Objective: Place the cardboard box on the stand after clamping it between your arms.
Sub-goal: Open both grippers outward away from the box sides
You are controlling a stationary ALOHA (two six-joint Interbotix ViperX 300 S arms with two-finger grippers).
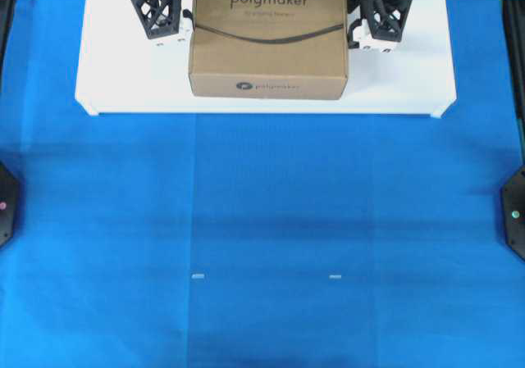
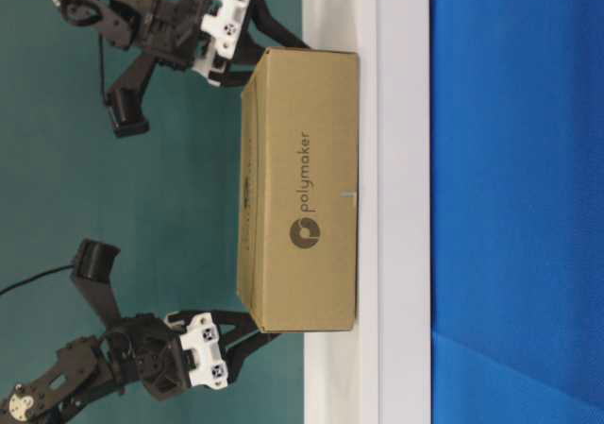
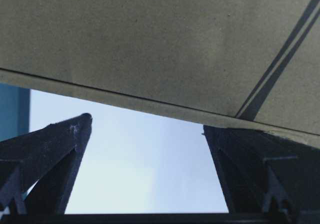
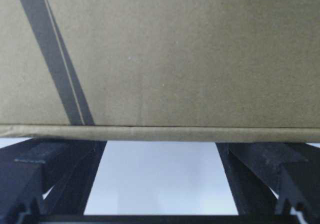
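Both end effector tips hidden behind cardboard box (image 1: 268, 40)

- The worktop is covered by a blue cloth (image 1: 262, 245) that spans nearly the full overhead view.
- Faint fold lines cross the cloth.
- Two small pale marks (image 1: 198, 275) lie on the cloth in its near half, well apart from each other.
- A white stand (image 1: 410, 81) rests directly on the cloth at the far edge of the worktop.
- The stand has a flat top and thin raised edges.
- A cardboard box (image 1: 267, 48) sits on the stand, near its middle, its front face close to the stand's near edge.
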